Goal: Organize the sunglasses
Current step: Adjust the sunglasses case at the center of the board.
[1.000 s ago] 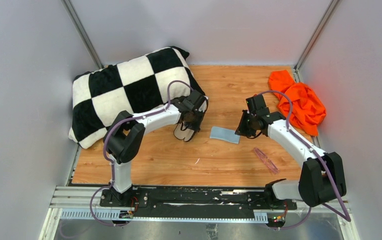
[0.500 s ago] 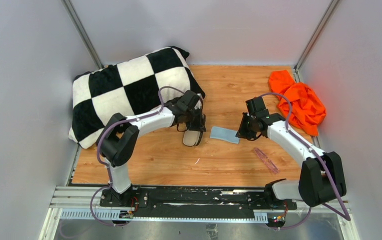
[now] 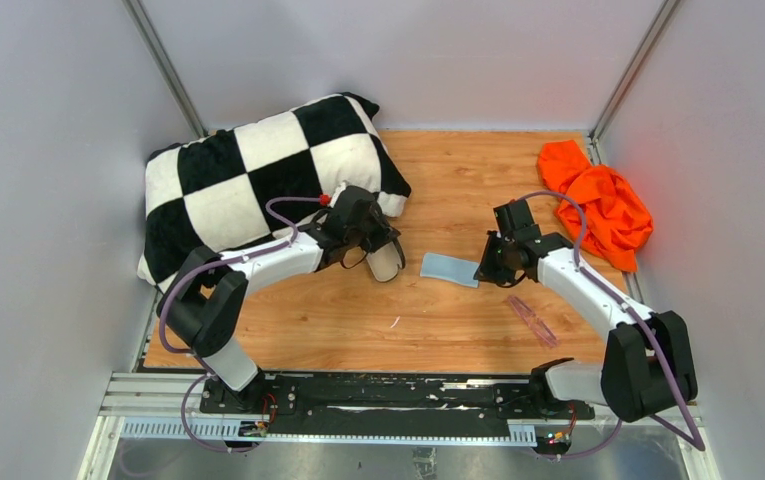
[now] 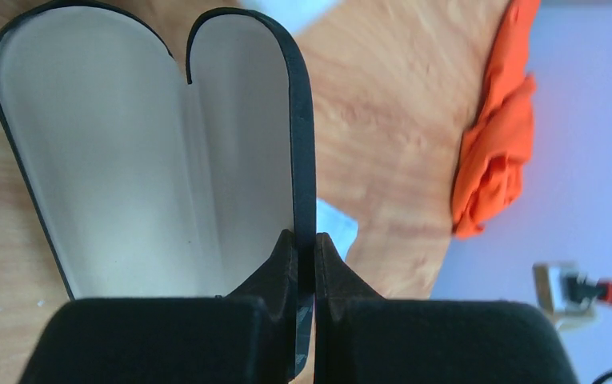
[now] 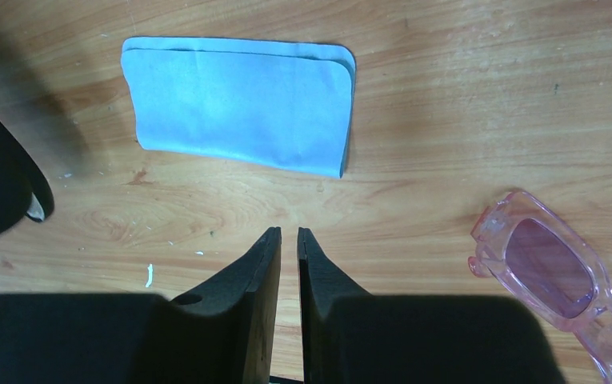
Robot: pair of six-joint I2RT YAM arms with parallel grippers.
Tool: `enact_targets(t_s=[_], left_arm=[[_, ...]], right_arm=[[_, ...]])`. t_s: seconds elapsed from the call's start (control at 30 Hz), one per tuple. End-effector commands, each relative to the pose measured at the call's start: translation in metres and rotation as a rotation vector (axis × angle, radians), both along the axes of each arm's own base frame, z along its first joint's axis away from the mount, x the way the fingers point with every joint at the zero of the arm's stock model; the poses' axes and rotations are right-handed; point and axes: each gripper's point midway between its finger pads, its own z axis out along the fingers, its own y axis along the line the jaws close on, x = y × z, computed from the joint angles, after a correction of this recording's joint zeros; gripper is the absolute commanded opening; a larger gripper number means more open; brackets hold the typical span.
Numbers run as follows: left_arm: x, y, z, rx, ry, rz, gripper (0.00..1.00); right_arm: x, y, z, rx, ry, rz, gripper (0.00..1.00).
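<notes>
White link shells with black joints and black bases on both arms. Thin purple cables looped along each. Matte black, wedge-shaped fingers (image 5: 266, 272) on each tool.

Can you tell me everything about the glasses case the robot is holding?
The glasses case is open, its two long rounded halves spread like a book. It looks hard, black outside with thin black rims, and smooth pale beige inside. Nothing is inside it. The left gripper is pinched shut on the rim of one half. From above, it sits in front of the checkered pillow, left of the blue cloth. Whether it touches the table cannot be told.
</notes>
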Motion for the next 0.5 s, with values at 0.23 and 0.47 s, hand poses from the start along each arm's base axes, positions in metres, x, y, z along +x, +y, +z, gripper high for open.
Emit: enact_targets(t_s=[0.23, 0.47], left_arm=[[0.067, 0.072, 0.015, -0.068, -0.109, 0.481, 0.0], [0.066, 0.064, 0.001, -0.093, -0.064, 0.434, 0.28]], right_arm=[[-0.02, -0.013, -0.012, -0.034, 0.03, 0.003, 0.19], [-0.023, -0.015, -0.016, -0.042, 0.04, 0.002, 0.2]])
